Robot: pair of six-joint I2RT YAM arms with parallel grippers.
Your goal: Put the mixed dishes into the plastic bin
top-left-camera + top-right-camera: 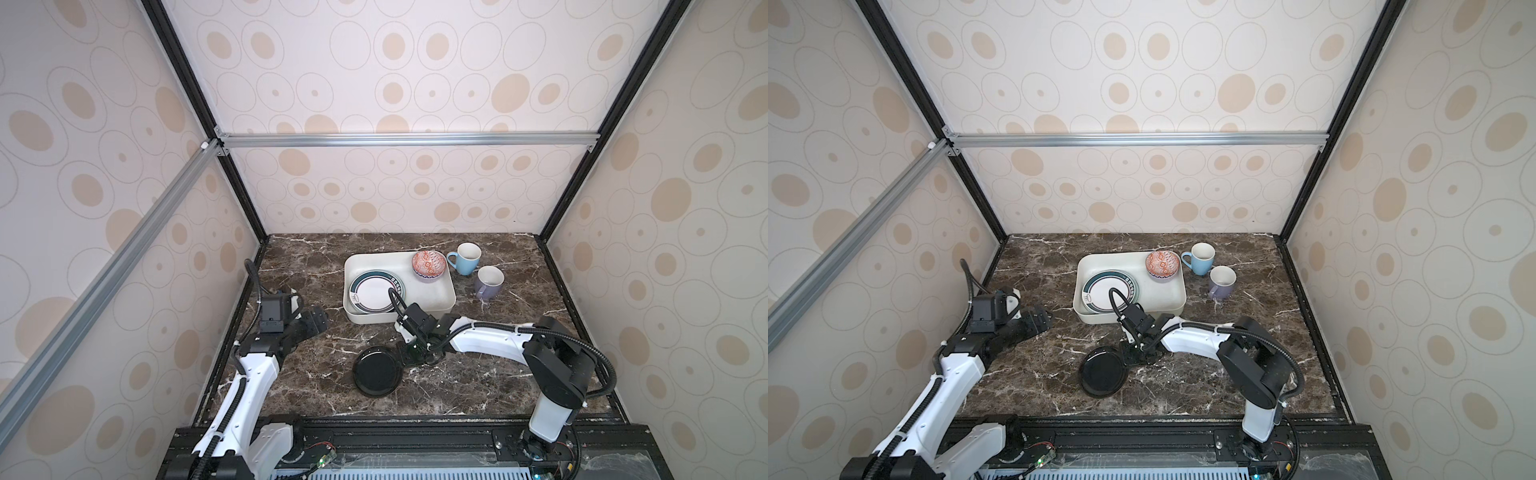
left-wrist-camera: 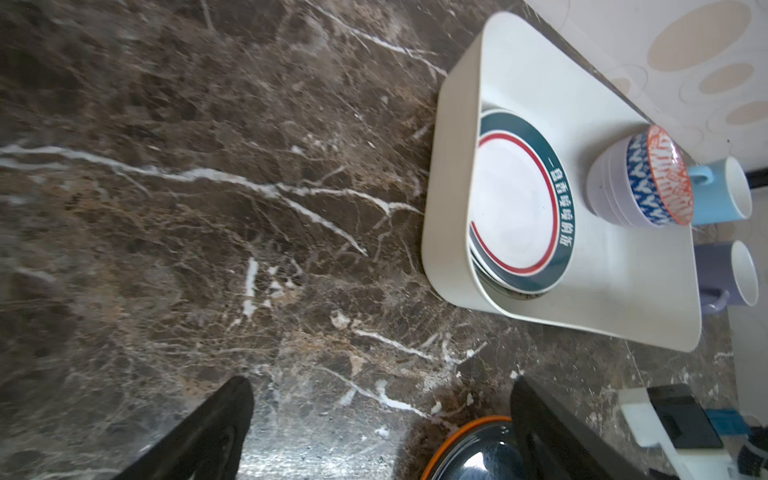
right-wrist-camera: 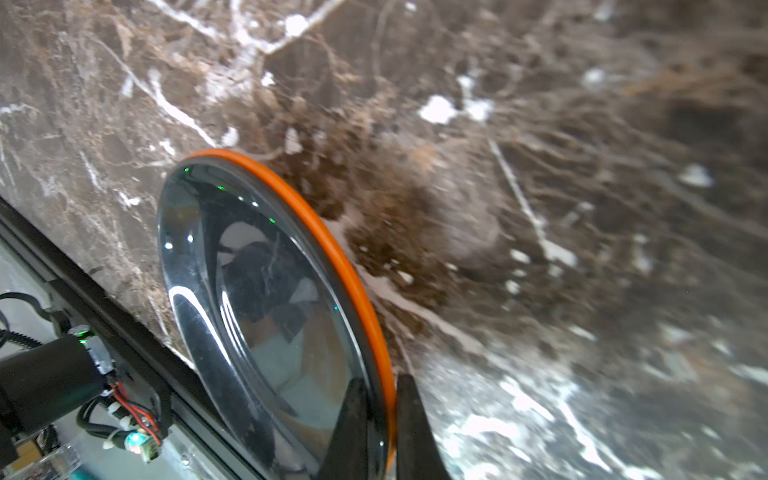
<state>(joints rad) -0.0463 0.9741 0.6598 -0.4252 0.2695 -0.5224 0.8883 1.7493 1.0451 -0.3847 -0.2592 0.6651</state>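
Your right gripper [image 3: 383,397]: clamped on black plate [image 1: 377,371], far-right rim, plate near of bin [image 1: 434,291]. Your left gripper [image 2: 380,380]: wide, empty, left of bin

Plate [image 3: 266,299]: glossy black glaze, orange rim. Surface [image 2: 187,187]: polished brown marble look. Bin [image 2: 451,178]: matt white plastic.

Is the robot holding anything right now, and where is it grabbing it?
Yes. The right gripper pinches the black plate by its orange rim. The left gripper is open and holds nothing.
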